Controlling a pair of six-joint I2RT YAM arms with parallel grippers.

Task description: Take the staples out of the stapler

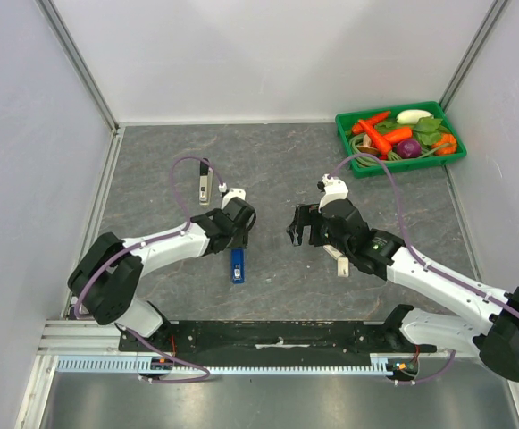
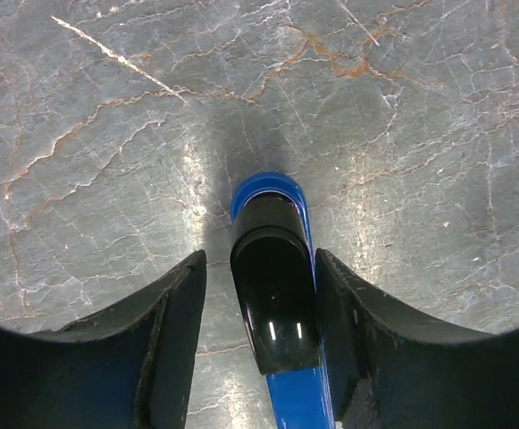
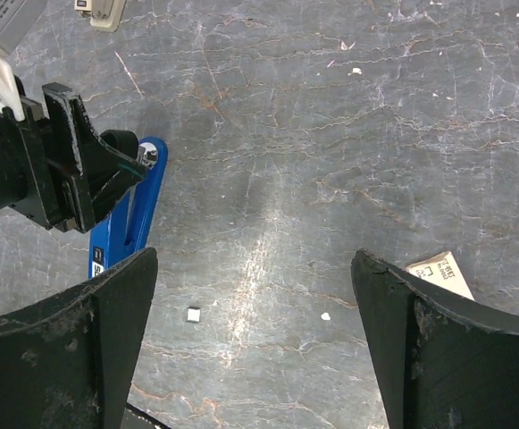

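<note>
The blue stapler (image 1: pixel 237 264) with a black top lies on the grey table near the middle front. In the left wrist view its black top (image 2: pixel 273 295) sits between my left gripper's fingers (image 2: pixel 174 331). My left gripper (image 2: pixel 259 268) is open and straddles the stapler, with a gap on the left side and the right finger close against the blue edge. My left gripper (image 1: pixel 239 234) is at the stapler's far end. My right gripper (image 1: pixel 297 228) is open and empty, right of the stapler. In the right wrist view (image 3: pixel 255 268) the stapler (image 3: pixel 125 219) shows at the left. No staples are visible in the stapler.
A small white box (image 1: pixel 339 260) lies under the right arm, seen also at the right finger (image 3: pixel 442 273). A black and white strip-like piece (image 1: pixel 205 183) lies behind the left arm. A green tray (image 1: pixel 451 157) of vegetables stands at the back right. A tiny white chip (image 3: pixel 194 314) lies on the table.
</note>
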